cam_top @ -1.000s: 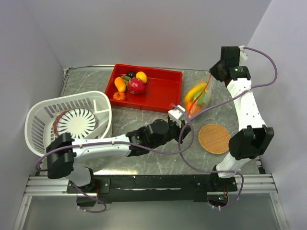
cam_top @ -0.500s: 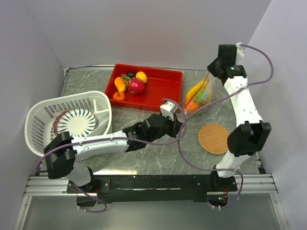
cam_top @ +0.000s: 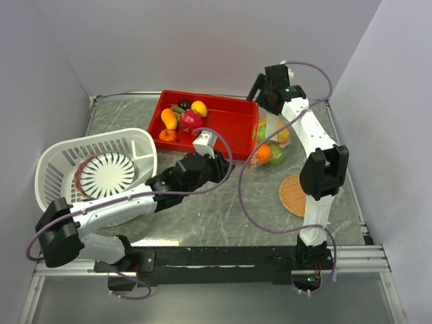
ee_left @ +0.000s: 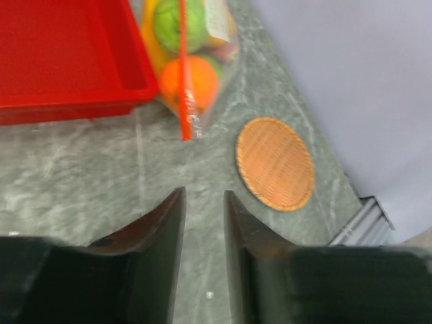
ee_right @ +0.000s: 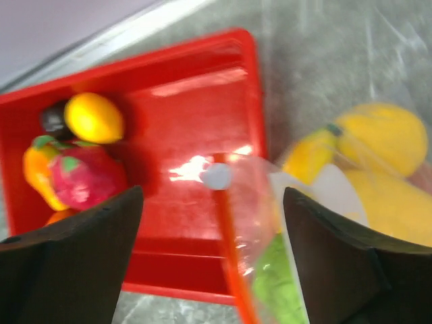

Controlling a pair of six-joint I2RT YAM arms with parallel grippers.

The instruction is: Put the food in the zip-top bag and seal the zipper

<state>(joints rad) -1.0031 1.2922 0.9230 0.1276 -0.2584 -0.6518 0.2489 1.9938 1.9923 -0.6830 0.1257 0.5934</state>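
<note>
Marbled tabletop (cam_top: 209, 226) holds the full zip-top bag (cam_top: 268, 150) beside the red tray (cam_top: 229, 128), zipper (ee_left: 183, 81) lengthwise under the nearer right end effector (ee_right: 210, 209), spread wide, empty; left end effector (ee_left: 204, 202), slightly parted, empty, well apart.

Clear zip-top bag (cam_top: 270, 143) lies by red tray (cam_top: 236, 128), holding orange (ee_left: 189, 82), lime (ee_left: 179, 19) & yellow fruit (ee_right: 381, 138), w/ reddish-orange zipper (ee_left: 183, 74).

Top camera high, looking down on whole table (cam_top: 202, 217), wrist cameras close — all three share red tray (cam_top: 233, 128), zip-top bag (cam_top: 268, 145).
</note>
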